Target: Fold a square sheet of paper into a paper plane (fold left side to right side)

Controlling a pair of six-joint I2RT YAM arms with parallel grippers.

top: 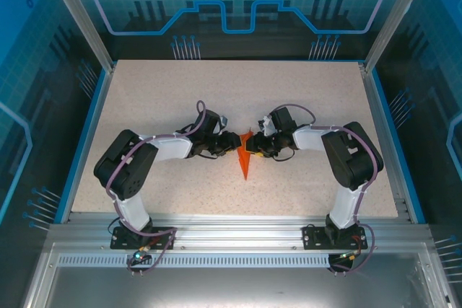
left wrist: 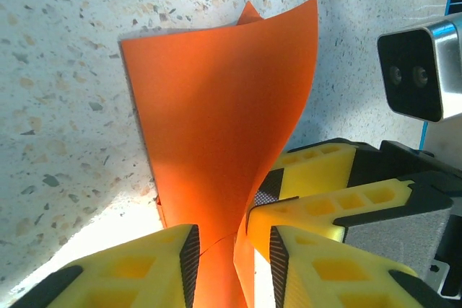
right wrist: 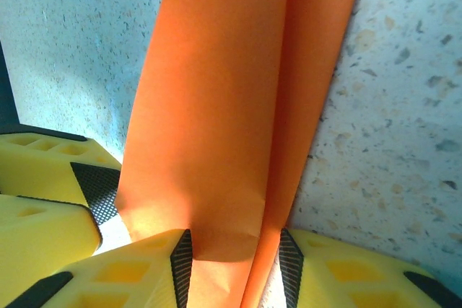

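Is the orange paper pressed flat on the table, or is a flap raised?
Raised. The orange paper is folded narrow but a flap curves up off the table, casting a shadow.

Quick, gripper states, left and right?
Left gripper: fingers straddle the orange paper, grip cannot be told.
Right gripper: part open around the orange paper.

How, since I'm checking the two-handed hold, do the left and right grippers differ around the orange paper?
The left gripper reaches the orange paper from the left, the right gripper from the right. Between the left jaws a bright sliver of table shows beside the paper; between the right jaws a sliver of table shows too. Both have yellow fingers with black pads and straddle the paper.
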